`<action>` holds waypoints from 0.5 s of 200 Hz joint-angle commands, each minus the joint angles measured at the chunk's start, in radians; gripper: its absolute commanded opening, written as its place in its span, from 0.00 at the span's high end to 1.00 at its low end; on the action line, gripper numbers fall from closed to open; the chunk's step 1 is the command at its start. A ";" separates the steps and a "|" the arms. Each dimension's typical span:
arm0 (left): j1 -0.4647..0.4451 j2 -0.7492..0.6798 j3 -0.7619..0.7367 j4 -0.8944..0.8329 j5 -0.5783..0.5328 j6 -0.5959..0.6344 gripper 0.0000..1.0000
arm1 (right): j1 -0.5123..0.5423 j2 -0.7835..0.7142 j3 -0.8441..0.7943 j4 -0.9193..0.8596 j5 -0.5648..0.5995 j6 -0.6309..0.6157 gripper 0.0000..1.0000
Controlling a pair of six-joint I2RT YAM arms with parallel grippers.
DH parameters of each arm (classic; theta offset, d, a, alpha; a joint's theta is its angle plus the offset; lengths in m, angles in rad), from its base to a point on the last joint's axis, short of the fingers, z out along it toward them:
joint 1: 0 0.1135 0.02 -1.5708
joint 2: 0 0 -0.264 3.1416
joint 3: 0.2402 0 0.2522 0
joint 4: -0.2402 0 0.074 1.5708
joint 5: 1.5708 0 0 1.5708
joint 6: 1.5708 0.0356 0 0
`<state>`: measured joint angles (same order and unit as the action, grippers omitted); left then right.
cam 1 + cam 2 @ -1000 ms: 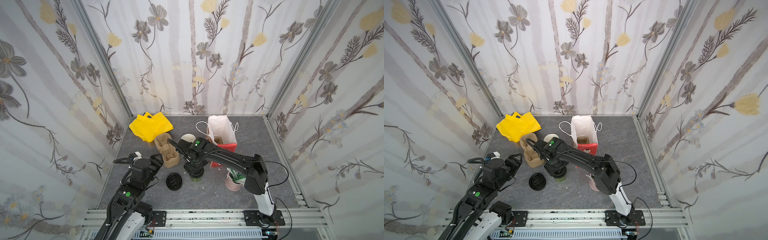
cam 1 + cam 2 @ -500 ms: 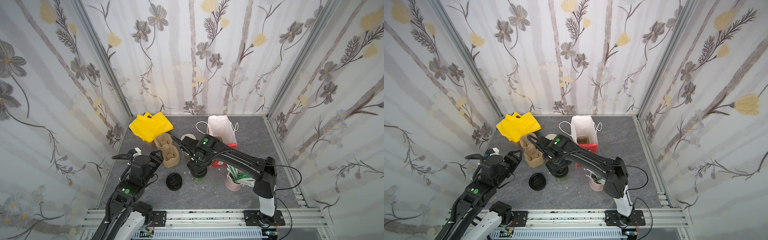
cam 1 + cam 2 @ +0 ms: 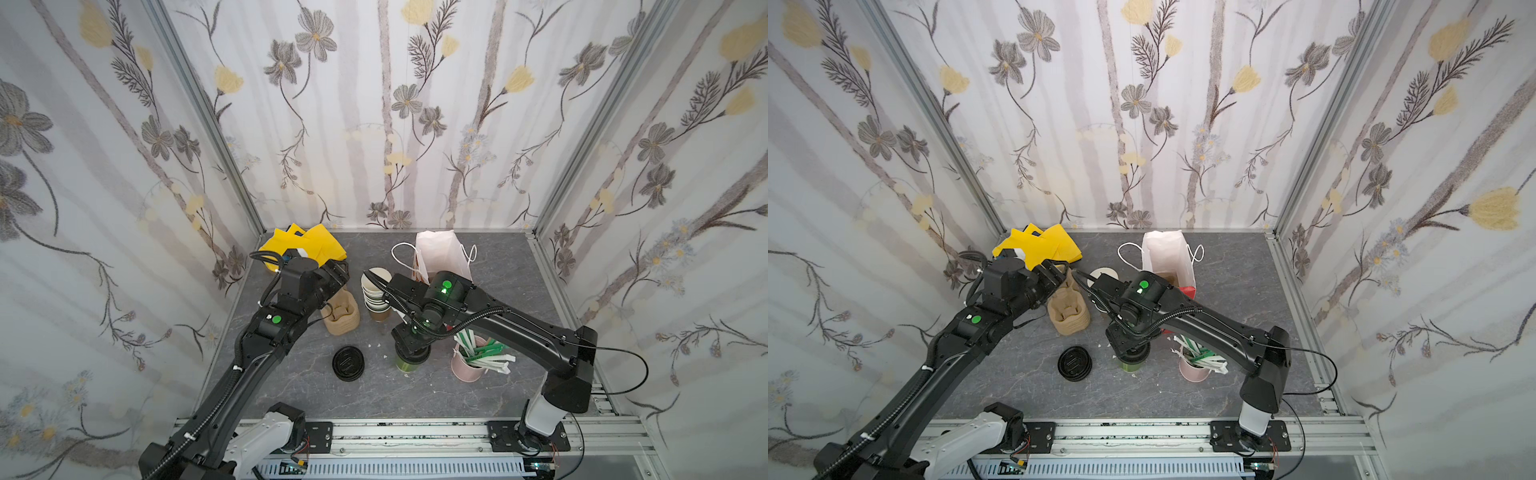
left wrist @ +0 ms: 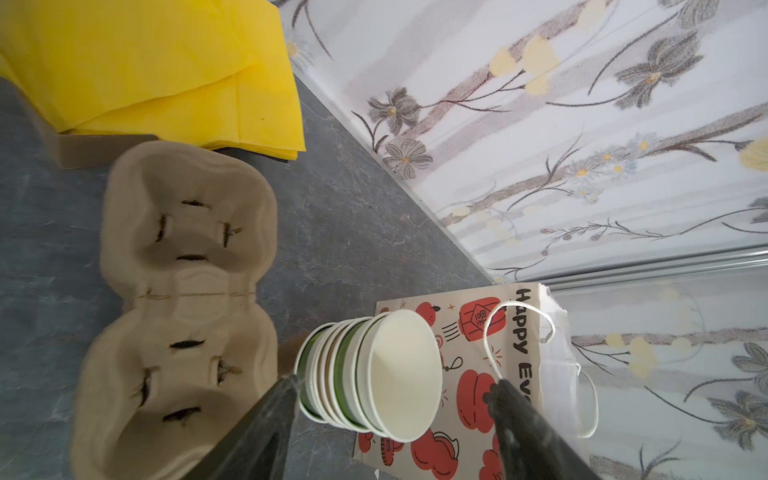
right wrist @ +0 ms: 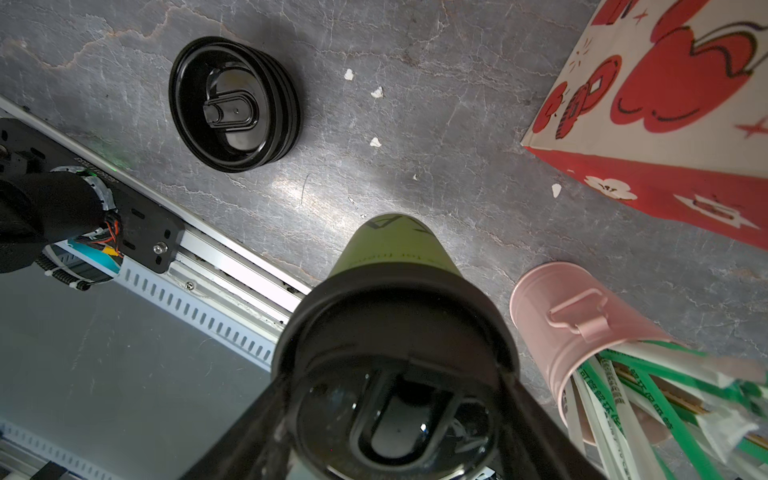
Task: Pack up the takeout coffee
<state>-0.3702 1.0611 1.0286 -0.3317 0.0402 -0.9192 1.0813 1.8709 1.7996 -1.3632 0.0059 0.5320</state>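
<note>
1. Floral wallpaper closes you in on three sides, and your work surface is a grey marbled tabletop point(image 3: 291, 395).
2. Farthest left, at the back, you see a heap of yellow bags point(image 3: 316, 245) lying flat.
3. Your left gripper point(image 4: 394, 381) hangs above the pulp cup carrier point(image 3: 343, 313). Its jaws are spread and grasp nothing.
4. The carrier's two cup wells are bare in the left wrist view.
5. Nearer to you, a pile of loose black lids point(image 3: 348, 363) sits on the table, apart from everything else.
6. Just right of the carrier stands a nested stack of lidless cups point(image 3: 376, 291), close beside the paper bag.
7. The takeout coffee point(image 5: 395, 253) is held upright just above the table in front of that stack, between the loose lids and the pink bucket. You can see its green side below the arm in both top views.
8. Your right gripper point(image 5: 397, 390) holds it from above, with a finger pressed against each side of the black sip lid, so you are grasping the cup at its lid.
9. Behind it, the paper bag point(image 3: 436, 253) with red prints stands open.
10. Rightmost, the pink bucket point(image 3: 467, 365) holds wrapped straws point(image 3: 486, 353).
</note>
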 commanded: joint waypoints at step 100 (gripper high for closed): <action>-0.076 0.523 0.445 0.097 0.263 0.047 0.24 | -0.096 -0.259 -0.055 0.007 -0.034 0.048 0.32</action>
<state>-0.4244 1.5341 1.4235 -0.2665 0.2657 -0.8825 0.9924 1.6444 1.7481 -1.3724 -0.0051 0.5751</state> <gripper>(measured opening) 0.755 0.681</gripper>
